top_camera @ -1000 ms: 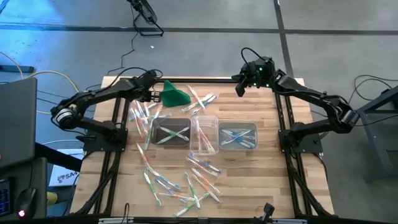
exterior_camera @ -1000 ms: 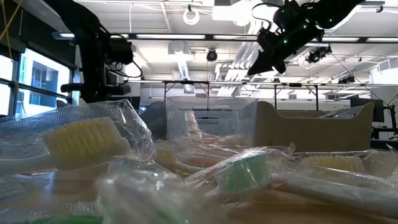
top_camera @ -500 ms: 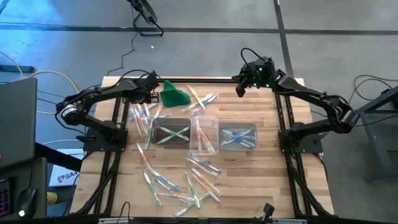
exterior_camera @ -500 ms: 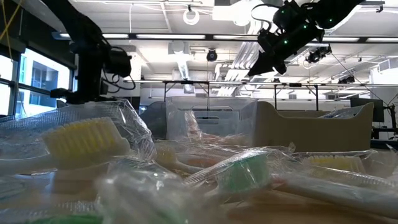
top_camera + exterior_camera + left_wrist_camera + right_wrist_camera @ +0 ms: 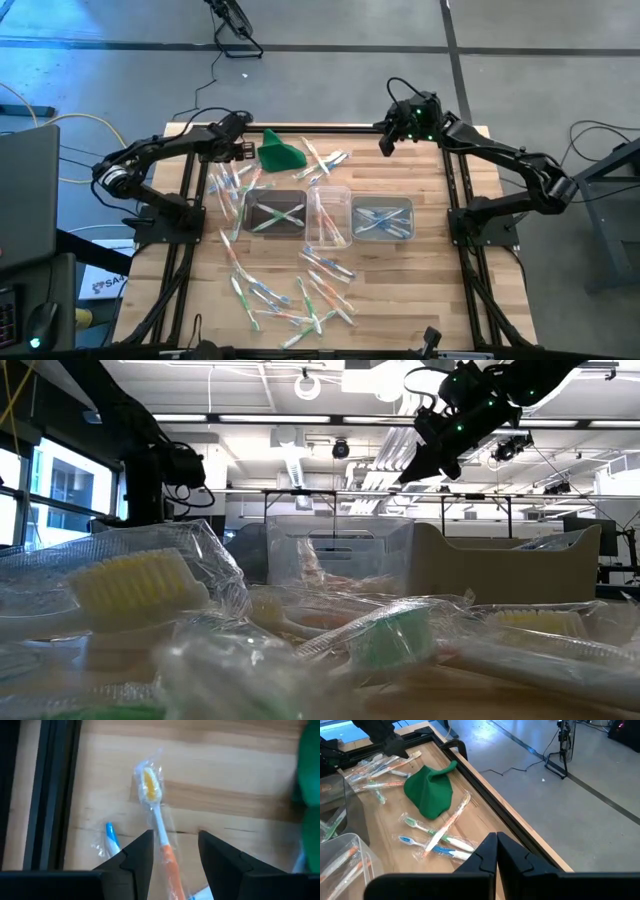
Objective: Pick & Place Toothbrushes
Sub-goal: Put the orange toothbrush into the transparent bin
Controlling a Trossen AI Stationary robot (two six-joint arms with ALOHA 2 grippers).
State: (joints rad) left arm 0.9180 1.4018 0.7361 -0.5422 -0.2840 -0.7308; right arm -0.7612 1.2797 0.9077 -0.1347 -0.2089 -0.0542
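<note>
High view: wooden table (image 5: 420,270) with three tubs (image 5: 329,216) in a row at mid-table.
Toothbrushes (image 5: 290,292): wrapped, scattered in a pile on the near side, another cluster by the left arm, a few beside the green cloth lump (image 5: 279,154); some lie crossed inside the tubs.
Left gripper (image 5: 246,150): at the far-left part of the table, fingers (image 5: 137,855) spread apart, holding nothing; in the left wrist view an orange-handled toothbrush (image 5: 159,827) lies on the wood between them.
Right gripper (image 5: 384,143): raised over the far edge, fingers pressed together, empty.
</note>
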